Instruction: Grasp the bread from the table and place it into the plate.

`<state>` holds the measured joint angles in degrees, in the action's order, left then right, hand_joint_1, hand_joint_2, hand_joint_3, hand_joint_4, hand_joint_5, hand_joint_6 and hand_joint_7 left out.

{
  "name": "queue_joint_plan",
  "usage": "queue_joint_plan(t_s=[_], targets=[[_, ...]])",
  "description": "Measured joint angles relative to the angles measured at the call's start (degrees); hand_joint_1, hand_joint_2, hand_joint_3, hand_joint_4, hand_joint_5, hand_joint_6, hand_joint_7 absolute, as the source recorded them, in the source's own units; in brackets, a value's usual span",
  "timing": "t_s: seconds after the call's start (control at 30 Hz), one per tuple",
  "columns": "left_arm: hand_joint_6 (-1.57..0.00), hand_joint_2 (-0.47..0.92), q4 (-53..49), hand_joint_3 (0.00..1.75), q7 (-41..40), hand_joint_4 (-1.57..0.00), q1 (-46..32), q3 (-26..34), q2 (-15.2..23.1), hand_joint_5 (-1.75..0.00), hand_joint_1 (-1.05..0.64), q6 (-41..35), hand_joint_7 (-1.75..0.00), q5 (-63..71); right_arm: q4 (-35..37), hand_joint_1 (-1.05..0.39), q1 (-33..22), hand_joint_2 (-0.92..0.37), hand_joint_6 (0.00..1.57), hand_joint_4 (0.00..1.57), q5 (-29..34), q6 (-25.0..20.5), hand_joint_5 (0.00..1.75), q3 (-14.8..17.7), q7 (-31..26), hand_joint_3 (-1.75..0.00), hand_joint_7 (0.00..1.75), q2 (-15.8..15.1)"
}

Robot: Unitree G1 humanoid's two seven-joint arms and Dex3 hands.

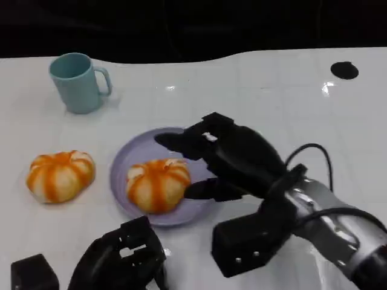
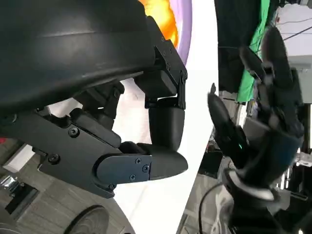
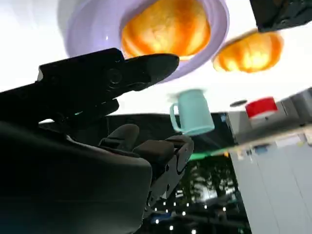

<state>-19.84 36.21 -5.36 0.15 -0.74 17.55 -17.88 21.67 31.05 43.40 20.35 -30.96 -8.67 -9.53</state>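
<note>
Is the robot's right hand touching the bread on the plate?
Cannot tell. In the head view the right hand spreads beside the bread on the purple plate; no view plainly shows gap or contact.

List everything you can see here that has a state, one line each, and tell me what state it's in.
Bread on the plate: lying in the plate, free of both hands.
Second bread: on the table beside the plate, untouched.
Plate: upright, holding one bread.
Mug: upright, handle toward the plate side; contents not visible.
Right hand: open, fingers spread above the plate's edge, holding nothing.
Left hand: low at the table's near edge, fingers curled, holding nothing.
</note>
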Motion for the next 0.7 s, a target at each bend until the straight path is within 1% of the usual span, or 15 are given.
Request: queue_joint_plan(t_s=[0.07, 0.2, 0.23, 0.3, 0.43, 0.53, 0.7], targets=[[-0.72, 0.7, 0.0, 0.66, -0.1, -0.79, 0.0, -0.1, -0.1, -1.75, -0.61, 0.0, -1.48, 0.1, -1.7, -0.55, -1.8, -0.92, 0.44, 0.16, -0.6, 1.2, 0.75, 1.2, -0.2, -0.12, 0.06, -1.3], [-0.72, 0.69, -0.2, 0.65, -0.1, -0.8, 0.1, -0.2, -0.1, -1.75, -0.61, 0.3, -1.48, 0.1, -4.1, -0.51, -5.7, -0.91, 0.51, 0.24, -1.0, 5.6, 0.75, 3.4, -2.8, -0.07, 0.09, -4.1], [-0.72, 0.69, -0.3, 0.66, -0.1, -0.8, 0.1, -0.2, -0.1, -1.75, -0.61, 0.3, -1.48, 0.1, -4.6, -0.49, -6.7, -0.92, 0.54, 0.29, -1.2, 6.6, 0.71, 3.9, -3.5, -0.04, 0.08, -4.7], [-0.72, 0.69, -0.3, 0.67, -0.1, -0.8, 0.1, -0.2, -0.1, -1.75, -0.59, 0.2, -1.48, 0.1, -5.2, -0.47, -8.3, -0.92, 0.56, 0.32, -1.6, 8.3, 0.68, 5.0, -4.4, -0.03, 0.08, -5.6], [-0.72, 0.68, -0.3, 0.69, -0.1, -0.8, 0.1, -0.2, -0.2, -1.75, -0.59, 0.2, -1.48, 0.0, -5.9, -0.41, -11.2, -0.92, 0.62, 0.39, -2.0, 11.1, 0.62, 7.0, -6.1, -0.06, 0.08, -7.4], [-0.73, 0.67, -0.2, 0.7, -0.3, -0.8, 0.0, -0.3, -0.2, -1.75, -0.6, 0.2, -1.49, 0.1, -6.6, -0.39, -13.3, -0.92, 0.67, 0.45, -2.3, 13.1, 0.64, 8.9, -7.5, -0.06, 0.1, -8.8], [-0.72, 0.67, -0.2, 0.7, -0.8, -0.79, 0.0, -0.3, -0.1, -1.75, -0.6, 0.0, -1.49, 0.2, -7.5, -0.3, -16.6, -0.92, 0.82, 0.59, -2.6, 17.2, 0.81, 12.1, -10.4, -0.04, 0.17, -10.6]])
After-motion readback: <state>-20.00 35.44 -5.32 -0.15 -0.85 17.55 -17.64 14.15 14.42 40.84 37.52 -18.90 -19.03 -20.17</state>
